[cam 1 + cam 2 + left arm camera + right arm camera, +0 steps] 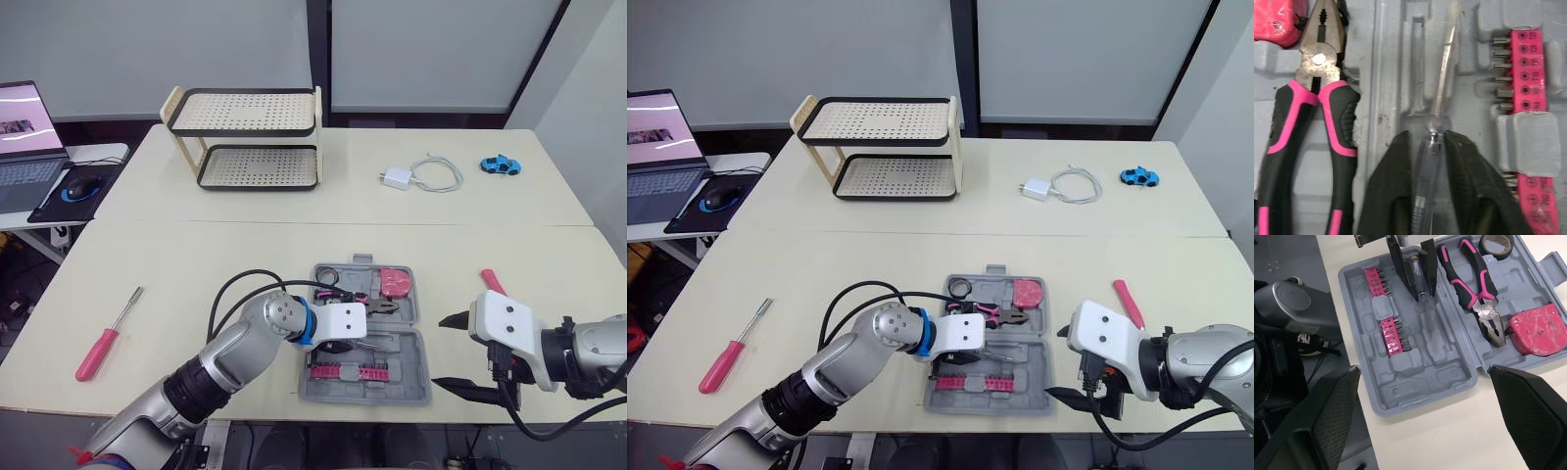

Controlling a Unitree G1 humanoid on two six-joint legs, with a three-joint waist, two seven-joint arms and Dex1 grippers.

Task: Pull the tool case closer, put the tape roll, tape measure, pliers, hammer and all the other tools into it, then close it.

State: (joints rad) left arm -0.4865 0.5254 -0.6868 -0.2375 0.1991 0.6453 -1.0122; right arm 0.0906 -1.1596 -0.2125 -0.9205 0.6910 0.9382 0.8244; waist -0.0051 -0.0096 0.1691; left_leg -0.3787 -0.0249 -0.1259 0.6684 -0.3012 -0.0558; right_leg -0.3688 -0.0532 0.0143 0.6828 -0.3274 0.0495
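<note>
Over the tool case (413, 390), left arm's (233, 358) jaws pinch a screwdriver (1443, 84).

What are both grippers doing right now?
Left gripper: shut on the clear-handled screwdriver, over the tool case.
Right gripper: open, holding nothing.

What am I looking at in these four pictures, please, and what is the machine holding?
This is a humanoid robot with two arms, each ending in a two-fingered black pincer. The two wide pictures come from cameras in its head, looking down over a table. The two close ones come from cameras on its wrists. The left pincer is shut on a clear-handled screwdriver, over the open grey tool case, which already holds pliers and a pink tape measure. The right pincer is open and holds nothing, beside the case. Loose on the table lie a red screwdriver, a pink-handled tool, a shelf rack, a charger and a blue toy car.
</note>
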